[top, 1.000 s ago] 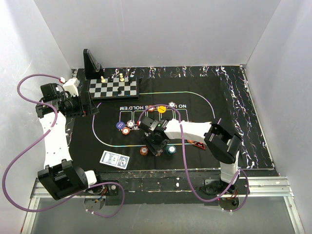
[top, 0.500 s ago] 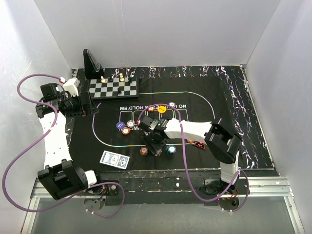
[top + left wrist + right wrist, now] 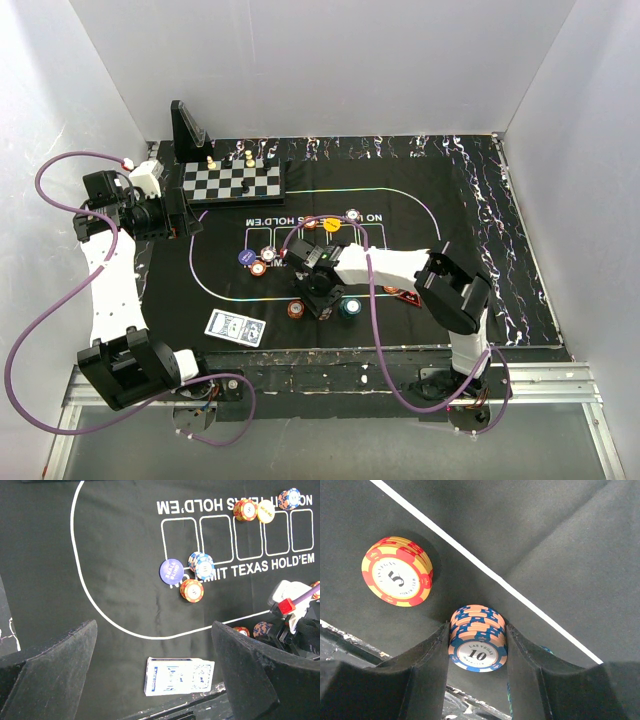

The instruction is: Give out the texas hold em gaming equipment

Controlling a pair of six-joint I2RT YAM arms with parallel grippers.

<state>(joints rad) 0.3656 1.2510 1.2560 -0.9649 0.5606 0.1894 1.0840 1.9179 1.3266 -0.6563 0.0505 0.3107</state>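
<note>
Closure is the change: over the last second the right pincer (image 3: pixel 477 628) has drawn its jaws in around the 10 stack (image 3: pixel 478 650). In the wrist view both fingers (image 3: pixel 432 660) now press against the sides of those blue-and-pink chips. The arm itself has hardly shifted in the top view, and the pincer stays low over the near part of the mat (image 3: pixel 470 250). The 10 stack sits just on the near side of the white line (image 3: pixel 470 560). It lies between the 5 stack (image 3: pixel 296 309) on its left and the teal stack (image 3: pixel 350 307) on its right, apart from both. Nothing shows it off the mat yet.

For the task this reads as a grasp just made, and the next step is likely a release near the same spot. With the chips pinched only at the sides, the lower ones could slip out. The left pincer (image 3: pixel 172 215) has not moved. It hangs by the chessboard (image 3: pixel 233 181) at the far left, jaws wide apart and empty. The cards (image 3: pixel 235 327) lie near the near left edge, untouched.
</note>
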